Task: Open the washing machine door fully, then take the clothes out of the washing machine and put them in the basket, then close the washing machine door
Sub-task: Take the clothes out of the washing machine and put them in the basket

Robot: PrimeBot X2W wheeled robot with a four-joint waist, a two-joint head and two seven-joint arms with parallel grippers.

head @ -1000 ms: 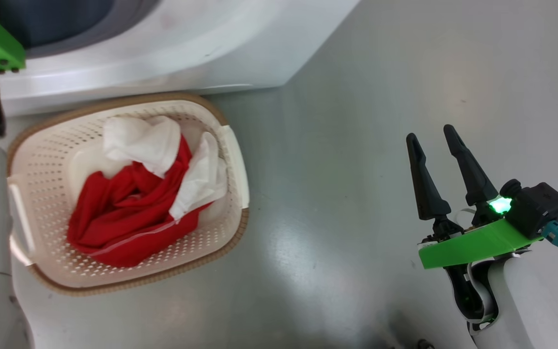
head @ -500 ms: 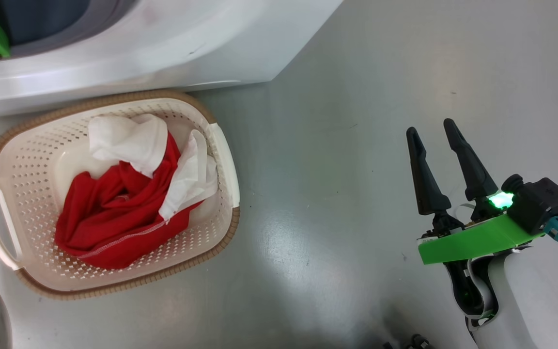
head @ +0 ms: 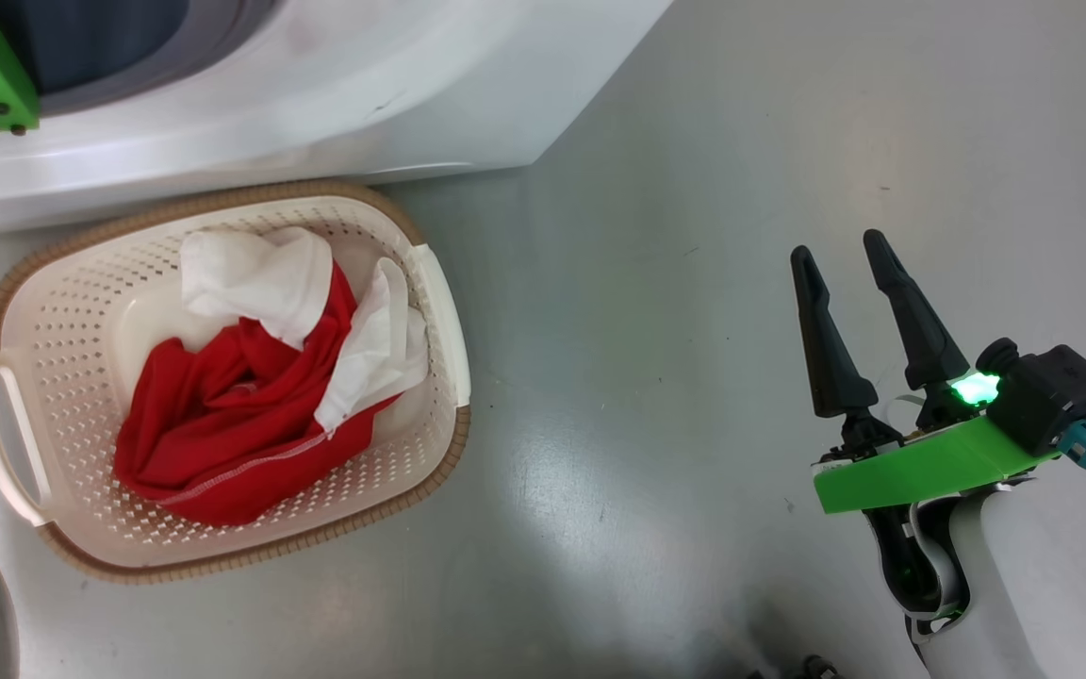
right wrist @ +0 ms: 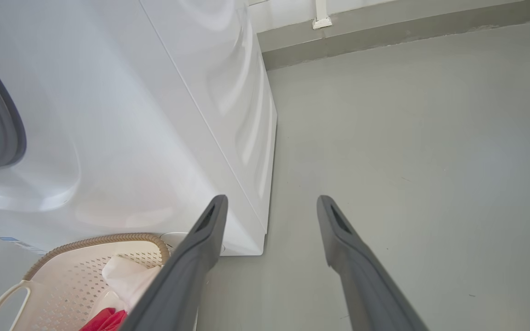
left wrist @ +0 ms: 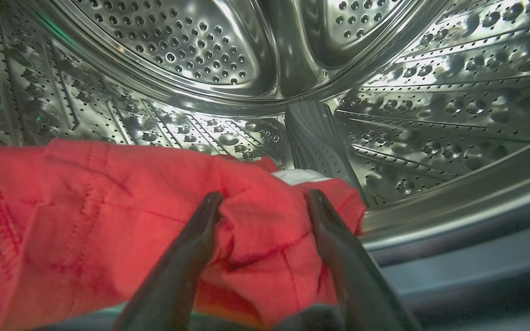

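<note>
Some clothes (left wrist: 85,207) bulge between left gripper (left wrist: 265,195) jaws.

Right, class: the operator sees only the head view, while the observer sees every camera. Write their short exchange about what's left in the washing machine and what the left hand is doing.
Operator: I can't see inside. Is the drum empty?
Observer: No, a red garment lies in it.
Operator: And where is the left hand?
Observer: Inside the drum, with its fingers spread either side of a bunched fold of that garment.
</note>
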